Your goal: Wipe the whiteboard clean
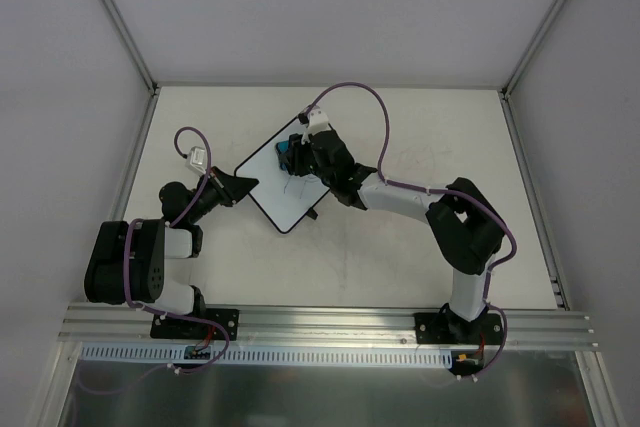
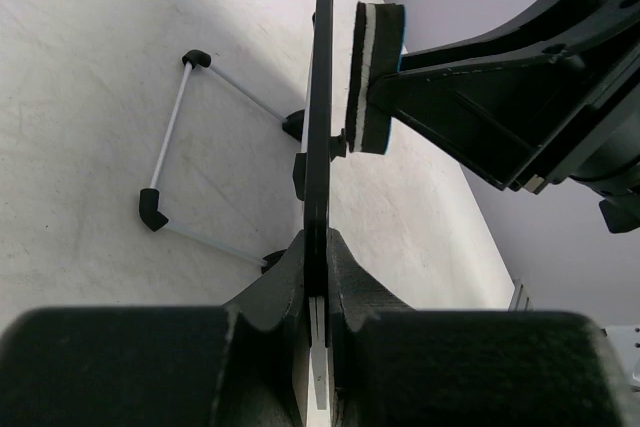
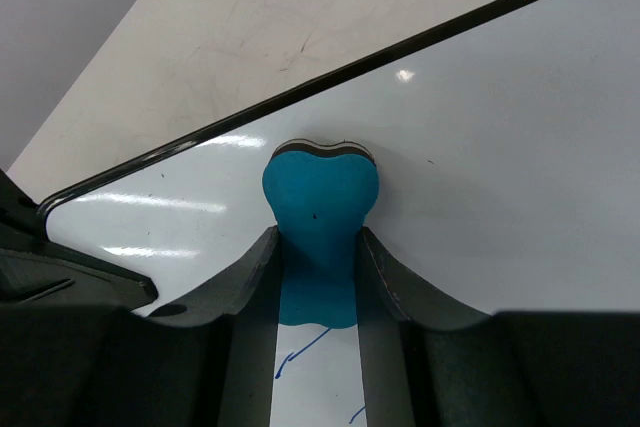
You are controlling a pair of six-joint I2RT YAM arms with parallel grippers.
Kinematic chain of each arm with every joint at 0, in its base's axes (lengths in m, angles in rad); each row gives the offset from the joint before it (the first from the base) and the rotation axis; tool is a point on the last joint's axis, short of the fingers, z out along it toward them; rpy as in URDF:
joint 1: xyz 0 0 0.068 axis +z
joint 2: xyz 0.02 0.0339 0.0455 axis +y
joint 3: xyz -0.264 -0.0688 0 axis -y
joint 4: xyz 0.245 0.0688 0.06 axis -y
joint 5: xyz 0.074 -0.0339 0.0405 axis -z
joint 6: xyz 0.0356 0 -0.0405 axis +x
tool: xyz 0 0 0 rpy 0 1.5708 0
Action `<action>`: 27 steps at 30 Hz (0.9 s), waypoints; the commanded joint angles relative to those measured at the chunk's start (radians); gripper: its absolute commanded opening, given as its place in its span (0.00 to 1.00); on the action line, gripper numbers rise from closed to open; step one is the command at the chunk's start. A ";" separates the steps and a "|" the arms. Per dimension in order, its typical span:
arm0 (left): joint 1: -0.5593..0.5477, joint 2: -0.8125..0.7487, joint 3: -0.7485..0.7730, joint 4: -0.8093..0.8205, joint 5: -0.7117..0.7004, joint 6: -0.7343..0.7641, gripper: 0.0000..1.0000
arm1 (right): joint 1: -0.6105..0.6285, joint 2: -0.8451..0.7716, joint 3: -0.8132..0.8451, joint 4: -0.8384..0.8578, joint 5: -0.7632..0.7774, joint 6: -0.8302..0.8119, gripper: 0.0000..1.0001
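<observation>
- Pale, scuffed surface (image 1: 400,247) fills the middle of the overhead view, with grey walls around it and a metal rail (image 1: 330,322) along the bottom of the frame.
- Left hand (image 1: 243,184) is clamped shut on the rim of the flat white rectangular whiteboard with a thin black rim (image 1: 280,199), at the board's left corner in the overhead view.
- In the left wrist view that hand (image 2: 318,247) pinches the whiteboard (image 2: 321,97) seen edge-on, a black line running up the centre of the frame.
- Right hand (image 1: 297,152) is closed on the small blue bone-shaped eraser (image 1: 285,155) over the upper part of the board.
- In the right wrist view the two fingers of this hand (image 3: 318,239) squeeze the eraser (image 3: 320,197), whose far end is held just off the white face of the board (image 3: 500,147).
- Thin blue pen strokes (image 3: 300,352) show on the board at the lower centre of that frame.
- Seen from the left wrist, the eraser's layered pad (image 2: 375,77) faces the board, just beside it.
- Thin white rods with black corner pieces (image 2: 165,147) lie on the surface at the left of that frame.
</observation>
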 commanded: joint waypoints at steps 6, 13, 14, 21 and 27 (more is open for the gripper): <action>-0.009 0.006 0.000 0.363 -0.003 0.070 0.00 | -0.006 0.082 0.119 0.018 0.075 0.029 0.00; -0.007 0.003 -0.003 0.361 0.000 0.073 0.00 | -0.020 0.116 0.138 -0.018 0.103 0.069 0.00; -0.009 0.002 -0.005 0.363 0.000 0.073 0.00 | -0.023 0.119 0.133 -0.016 0.102 0.078 0.00; -0.009 -0.007 -0.009 0.361 0.000 0.080 0.00 | -0.087 0.110 0.071 -0.022 0.080 0.190 0.00; -0.009 -0.007 -0.008 0.356 0.002 0.085 0.00 | -0.123 0.064 -0.009 -0.082 0.112 0.262 0.00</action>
